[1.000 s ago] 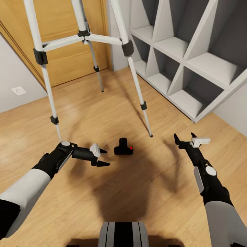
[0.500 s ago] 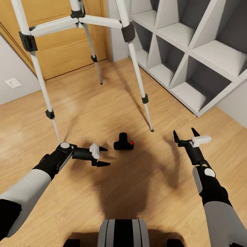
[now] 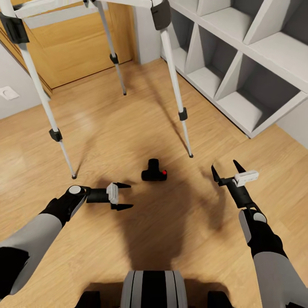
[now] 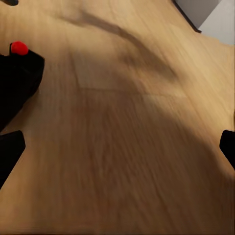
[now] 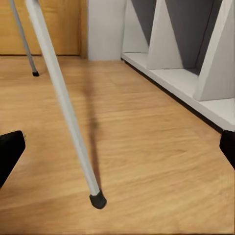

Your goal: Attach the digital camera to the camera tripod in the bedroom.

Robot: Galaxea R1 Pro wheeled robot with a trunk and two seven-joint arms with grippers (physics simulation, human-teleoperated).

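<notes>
Left hand (image 3: 122,196), right hand (image 3: 225,170): both agape, empty.

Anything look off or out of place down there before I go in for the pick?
One thing: the digital camera is lying on the bare wood floor between the camera tripod legs, not mounted. It seems intact, red button visible. The tripod stands evenly on its feet. Both end effectors, left and right, are open and empty.

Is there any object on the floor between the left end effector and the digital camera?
Nothing visible stands between them. In the head view the left end effector is open, and only bare wood floor separates it from the digital camera. The camera tripod has its legs standing farther off, not in that gap.
</notes>
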